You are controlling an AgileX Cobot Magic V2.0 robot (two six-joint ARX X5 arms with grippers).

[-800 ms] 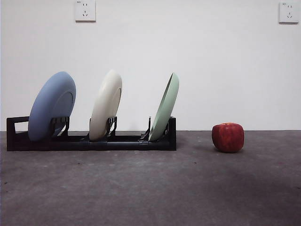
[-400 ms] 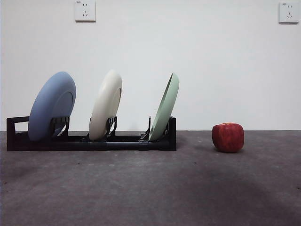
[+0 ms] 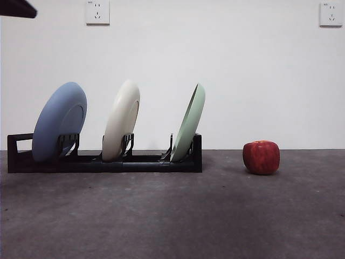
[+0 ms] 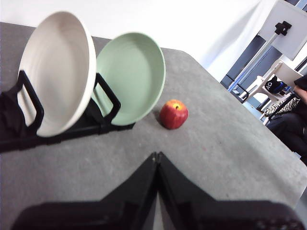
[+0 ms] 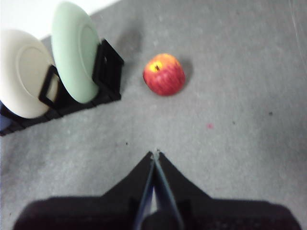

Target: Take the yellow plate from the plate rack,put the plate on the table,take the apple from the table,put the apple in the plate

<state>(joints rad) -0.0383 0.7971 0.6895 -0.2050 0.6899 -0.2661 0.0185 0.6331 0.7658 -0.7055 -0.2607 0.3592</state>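
Front view, grey table, white wall

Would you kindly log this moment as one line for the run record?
yellow plate: in plate rack, middle slot | apple: on table | left gripper: shut, empty | right gripper: shut, empty

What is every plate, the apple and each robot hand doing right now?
yellow plate: standing tilted in the plate rack, middle slot.
blue plate: tilted in rack, handle end.
green plate: tilted in rack, apple end.
apple: on the table, untouched.
left gripper: shut, empty.
right gripper: shut, empty.
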